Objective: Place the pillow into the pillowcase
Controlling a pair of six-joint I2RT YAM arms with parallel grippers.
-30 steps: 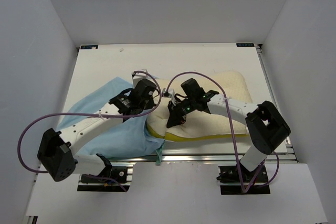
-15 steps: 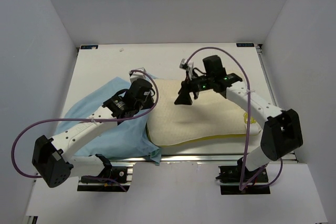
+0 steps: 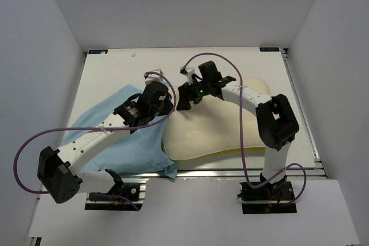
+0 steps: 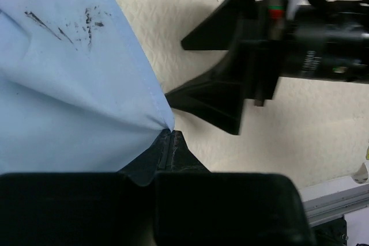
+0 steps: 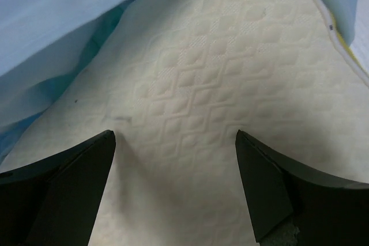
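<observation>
Pillow (image 3: 219, 136) meets the pillowcase (image 3: 127, 148) mouth. Left gripper (image 4: 171, 135) clamps the hem and right gripper (image 5: 174, 142) is spread above. Best to lift the hem, then push the pillow inward.

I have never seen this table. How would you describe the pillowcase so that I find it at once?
Seen from above, the white table carries a large limp cloth on its left half. That is the pillowcase: thin, light blue, one edge pinched in the shut left tool. The pillow touching its right side is thick, cream and quilted.
</observation>
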